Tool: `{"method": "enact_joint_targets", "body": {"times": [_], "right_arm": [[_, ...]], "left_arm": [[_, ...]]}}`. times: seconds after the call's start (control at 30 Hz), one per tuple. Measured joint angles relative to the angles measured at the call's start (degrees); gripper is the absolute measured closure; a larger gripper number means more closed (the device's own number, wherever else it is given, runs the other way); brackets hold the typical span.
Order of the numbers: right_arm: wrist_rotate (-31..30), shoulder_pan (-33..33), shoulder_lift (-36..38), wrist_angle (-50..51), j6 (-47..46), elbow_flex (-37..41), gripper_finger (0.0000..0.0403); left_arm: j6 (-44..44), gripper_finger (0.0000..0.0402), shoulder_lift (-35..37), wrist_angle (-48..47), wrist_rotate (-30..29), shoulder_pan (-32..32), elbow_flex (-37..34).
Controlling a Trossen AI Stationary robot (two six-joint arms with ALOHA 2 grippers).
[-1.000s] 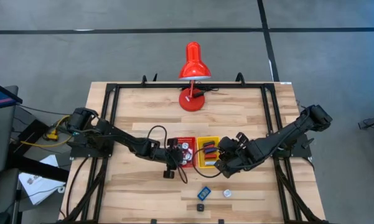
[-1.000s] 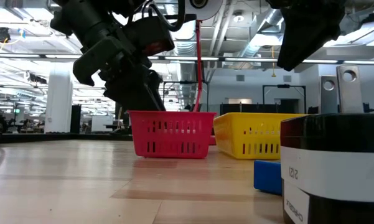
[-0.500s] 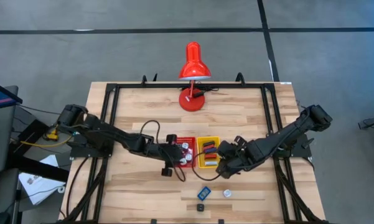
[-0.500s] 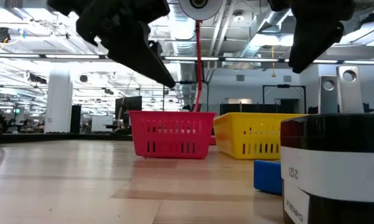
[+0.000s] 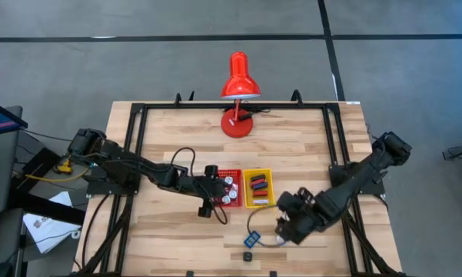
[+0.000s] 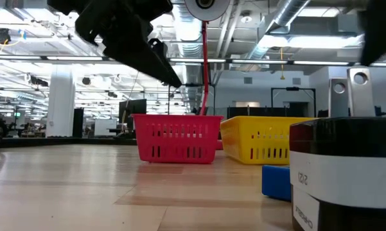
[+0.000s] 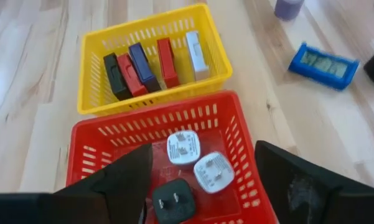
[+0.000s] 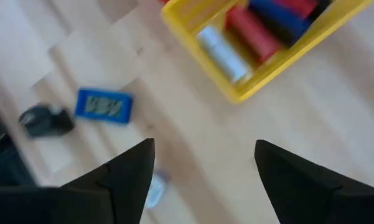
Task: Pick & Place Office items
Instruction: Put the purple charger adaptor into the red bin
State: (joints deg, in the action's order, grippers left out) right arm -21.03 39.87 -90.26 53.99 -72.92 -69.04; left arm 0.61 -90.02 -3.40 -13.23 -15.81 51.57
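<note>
Side by side at mid-table stand a red basket and a yellow basket. The red basket holds three white plugs and a black one. Black, red, blue and white flat pieces lie in the yellow basket. My left gripper hangs open just above the red basket, with nothing between its fingers. My right gripper is open over bare wood near the front. Close by it on the table lie a blue piece, a black piece and a small white piece.
A red desk lamp stands at the table's far edge. A black frame runs around the tabletop. In the low view a black-and-white cylinder sits right by the camera, with the blue piece behind it.
My left gripper has risen out of the red basket and now hangs above its rim. My right gripper has swung from beside the yellow basket toward the table's near edge, and now hangs over the loose pieces there.
</note>
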Motion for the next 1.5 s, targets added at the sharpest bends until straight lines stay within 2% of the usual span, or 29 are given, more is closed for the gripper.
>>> {"method": "enact_joint_targets", "body": {"times": [0.2, 0.33, 0.43, 0.57, 0.77, 0.97, 1.13, 1.23, 1.37, 1.5], "right_arm": [[2.9, 3.6, -4.8, -3.2, -9.1, 0.0, 0.0132], [7.4, 3.5, -9.6, -5.3, -9.8, 0.1, 0.0132], [8.4, 3.0, -12.1, -6.7, -10.8, 0.0, 0.0132], [10.5, 3.0, -13.3, -7.3, -12.4, 0.0, 0.0133], [10.1, 3.8, -13.2, -10.7, -12.7, 0.0, 0.0133], [2.9, 9.3, -15.0, -10.5, -15.5, 0.0, 0.0133], [-8.4, 18.3, -16.3, -9.2, -23.6, 0.0, 0.0133], [-17.8, 22.3, -20.6, -10.1, -23.7, 0.0, 0.0133], [-20.4, 24.3, -28.0, -11.4, -25.1, -0.1, 0.0133], [-28.4, 26.5, -32.6, -13.0, -28.2, -0.2, 0.0133]], "left_arm": [[1.0, 0.0120, 1.7, 3.0, -0.1, -0.3, -1.6], [1.1, 0.0121, 3.6, 6.4, -0.3, 0.2, -3.7], [0.9, 0.0120, 5.5, 7.0, -0.4, 0.5, -4.6], [0.7, 0.0119, 8.1, 7.5, -0.4, 0.8, -6.1], [0.7, 0.0119, 12.1, 9.0, -0.4, 0.8, -9.3], [0.5, 0.0119, 13.8, 14.1, -0.4, 0.8, -12.7], [0.4, 0.0119, 13.8, 16.2, -0.6, 1.2, -13.0], [0.4, 0.0119, 13.8, 17.7, -0.6, 1.5, -13.0], [0.4, 0.0119, 13.8, 19.2, -0.8, 1.5, -13.0], [0.4, 0.0119, 13.8, 21.2, -0.8, 1.5, -13.0]]}}
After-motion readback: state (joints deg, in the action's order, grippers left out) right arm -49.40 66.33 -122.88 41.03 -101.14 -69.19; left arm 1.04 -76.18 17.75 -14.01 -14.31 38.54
